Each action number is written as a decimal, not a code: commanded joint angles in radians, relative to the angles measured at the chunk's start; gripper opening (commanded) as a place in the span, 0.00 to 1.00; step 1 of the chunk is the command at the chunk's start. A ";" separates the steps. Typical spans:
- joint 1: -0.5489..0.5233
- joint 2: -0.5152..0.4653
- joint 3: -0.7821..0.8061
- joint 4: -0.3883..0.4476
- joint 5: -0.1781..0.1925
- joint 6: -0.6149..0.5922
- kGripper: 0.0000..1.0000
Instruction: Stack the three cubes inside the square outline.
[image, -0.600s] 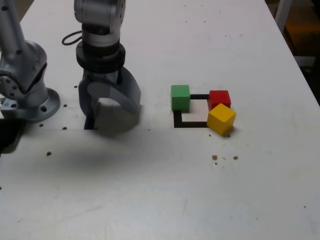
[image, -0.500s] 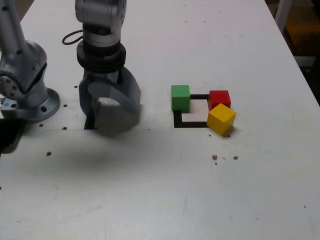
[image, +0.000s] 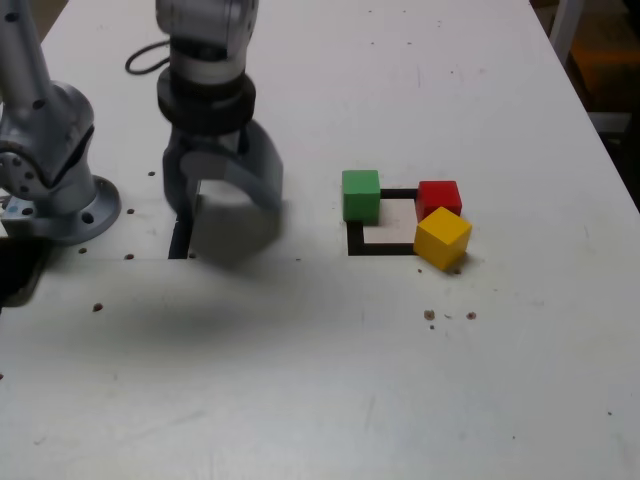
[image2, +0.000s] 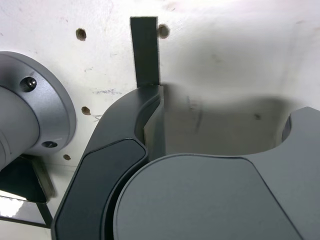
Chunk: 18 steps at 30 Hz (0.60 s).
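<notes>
In the exterior view the green cube (image: 361, 195), the red cube (image: 439, 196) and the yellow cube (image: 441, 238) each sit on a corner of the square outline (image: 378, 249), whose white centre is bare. My gripper (image: 223, 203) hangs open and empty above the table, well off to that view's left of the cubes. The wrist view shows my open gripper (image2: 225, 122) over the white table, a black strip and the arm's grey base; no cube or outline shows there.
A straight black strip (image: 179, 241) (image2: 144, 50) lies on the table under the gripper. The arm's grey base (image: 55, 195) (image2: 30, 120) stands at the exterior view's left edge. Small dark specks (image: 430, 315) dot the table near the yellow cube.
The gripper has lifted slightly, showing motion blur. The cubes have not moved.
</notes>
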 joint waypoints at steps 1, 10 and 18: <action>0.000 -0.009 -0.049 0.065 0.029 -0.017 0.87; 0.000 -0.018 -0.308 0.344 0.145 -0.076 0.87; 0.000 0.023 -0.479 0.409 0.191 -0.078 0.87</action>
